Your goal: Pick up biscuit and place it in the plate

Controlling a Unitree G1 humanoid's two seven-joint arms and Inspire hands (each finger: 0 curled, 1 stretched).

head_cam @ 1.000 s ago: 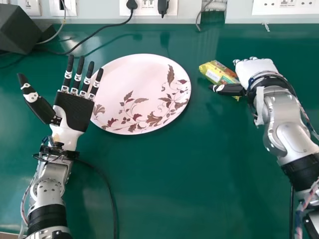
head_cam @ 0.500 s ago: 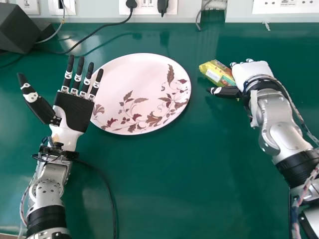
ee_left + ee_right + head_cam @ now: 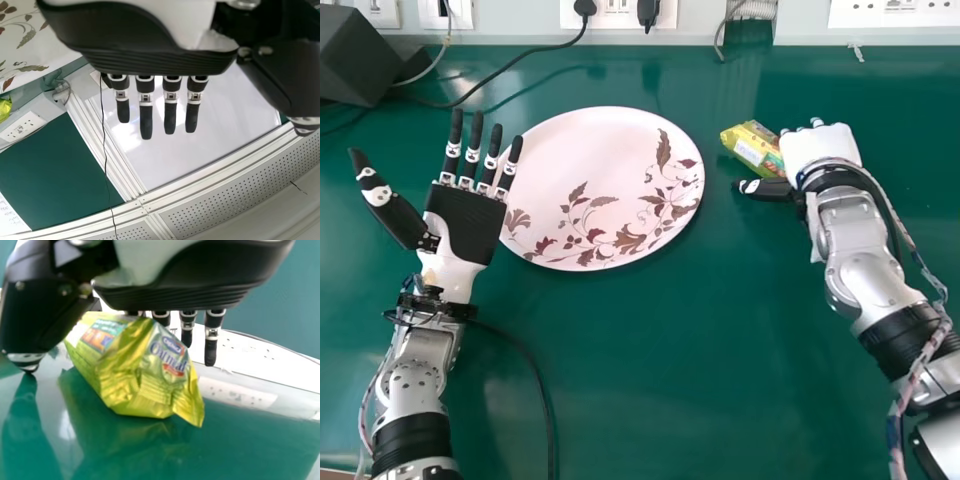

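A yellow-green biscuit packet (image 3: 750,146) lies on the table to the right of the pink-white plate (image 3: 585,190) with its leaf pattern. My right hand (image 3: 820,148) is over the packet's right part, palm down, its thumb stretched out on the near side. In the right wrist view, the packet (image 3: 145,370) lies between the thumb and the straight fingers of my right hand (image 3: 185,295), not gripped. My left hand (image 3: 465,222) stands open at the plate's left edge, palm up; the left wrist view shows my left hand (image 3: 155,60) with fingers straight.
A dark box (image 3: 358,58) stands at the back left, with cables running from it to the wall sockets (image 3: 617,14). A black cable (image 3: 542,390) lies beside my left forearm. The green table (image 3: 670,370) stretches between both arms.
My right hand and forearm have shifted left, bringing the hand further over the packet. The packet stays where it was. My left hand has moved very slightly left.
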